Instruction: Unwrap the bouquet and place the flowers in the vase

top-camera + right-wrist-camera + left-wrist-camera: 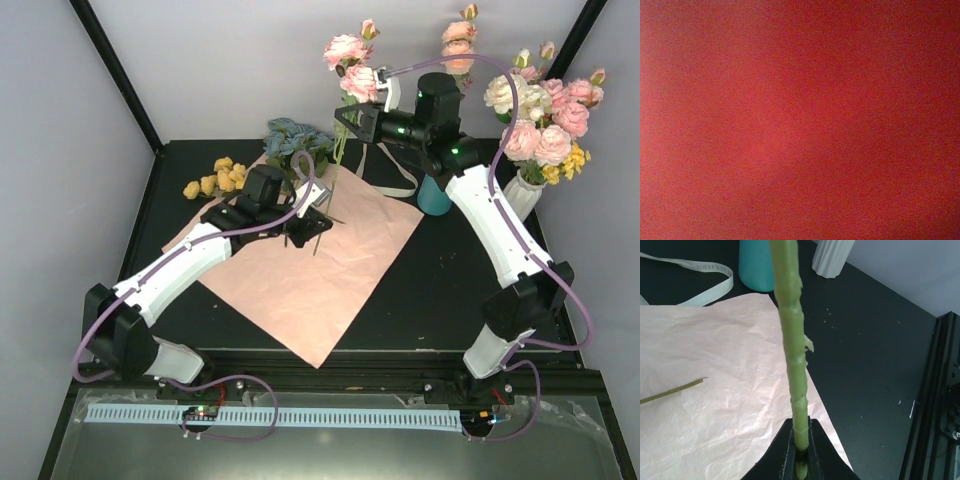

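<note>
On my feed the black table (pixel 440 300) carries the pink paper (pixel 300 280), lying open and flat across the middle of the surface, one corner reaching the near edge. The white ribbed vase (pixel 525 195) with its big rose bunch stands by the far right corner. The teal vase (pixel 433 195) stands upright just left of it, off the paper and partly hidden behind my right arm.

My left gripper (pixel 800 432) is clamped on a green stem (pixel 792 340) over the paper's far part, with the blue blossoms (pixel 295 140) above it. My right gripper (pixel 348 120) is up at the pink roses (pixel 352 65), fingers together. Its wrist view is only a red blur, so I cannot tell whether it grips them.

The yellow blooms (pixel 215 178) lie on the table near the far left corner. The cream ribbon (pixel 705 290) lies loose beside the teal vase.
</note>
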Controlling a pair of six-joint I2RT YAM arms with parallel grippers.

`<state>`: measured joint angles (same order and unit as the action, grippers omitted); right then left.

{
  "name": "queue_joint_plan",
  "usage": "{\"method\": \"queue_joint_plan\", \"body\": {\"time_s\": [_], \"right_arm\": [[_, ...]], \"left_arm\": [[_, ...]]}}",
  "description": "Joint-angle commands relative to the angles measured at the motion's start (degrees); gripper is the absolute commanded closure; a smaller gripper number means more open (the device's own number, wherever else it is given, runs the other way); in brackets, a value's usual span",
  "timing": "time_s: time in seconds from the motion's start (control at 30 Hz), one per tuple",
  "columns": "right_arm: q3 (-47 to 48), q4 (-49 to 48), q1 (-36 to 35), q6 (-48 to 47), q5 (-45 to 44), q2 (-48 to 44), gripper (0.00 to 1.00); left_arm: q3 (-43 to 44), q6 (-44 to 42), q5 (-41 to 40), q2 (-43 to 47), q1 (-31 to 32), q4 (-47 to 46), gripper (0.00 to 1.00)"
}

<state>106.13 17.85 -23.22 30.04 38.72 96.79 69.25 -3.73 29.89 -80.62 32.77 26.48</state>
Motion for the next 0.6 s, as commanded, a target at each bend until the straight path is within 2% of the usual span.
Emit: {"method": "queue_joint_plan", "body": {"time_s": [0.0, 0.03, 0.07, 0.1, 0.13, 0.17, 0.3, 0.47, 0.57], "right_arm": [[0.54, -0.74, -0.11, -0.95, -0.37, -2.16, 0.98], [0.43, -0.40, -0.15, -1.45, -0.55, -2.48, 0.98], [0.40, 0.13, -0.16, -2.20, -1.09, -2.96, 0.98], [0.44, 0.80, -0.16, -3.06, -1.87, -3.37, 0.98], [0.55, 1.72, -0.16, -4.24, -2.79, -3.85, 0.98], [0.76, 2.82, -0.14, -5.48, -4.17, -4.39, 0.98], [2.42, 7.98, -0.06, -11.70, -12.24, -6.06, 0.98], [6.82, 14.71, 0.63, -20.17, -29.33, -6.61, 0.99], [9.46, 15.99, 3.59, -21.13, -35.33, -6.07, 0.98]], "left_arm": [[2.40, 1.11, -0.87, -1.22, 0.42, -1.59, 0.90], [2.79, 1.62, -1.87, -1.35, 0.46, -1.37, 0.80], [3.08, 2.22, -3.06, -1.39, 0.45, -1.27, 0.63], [3.42, 3.01, -4.44, -1.34, 0.42, -1.03, 0.45], [3.75, 3.52, -5.56, -1.26, 0.40, -0.93, 0.19], [3.98, 3.81, -6.58, -1.05, 0.40, -1.08, 0.03], [5.10, 4.98, -12.16, -0.04, 0.41, -1.30, 0.01], [5.48, 9.55, -27.23, 2.34, 0.16, -1.11, 0.01], [5.07, 11.83, -34.43, 4.89, -0.16, -0.64, 0.01]]}}
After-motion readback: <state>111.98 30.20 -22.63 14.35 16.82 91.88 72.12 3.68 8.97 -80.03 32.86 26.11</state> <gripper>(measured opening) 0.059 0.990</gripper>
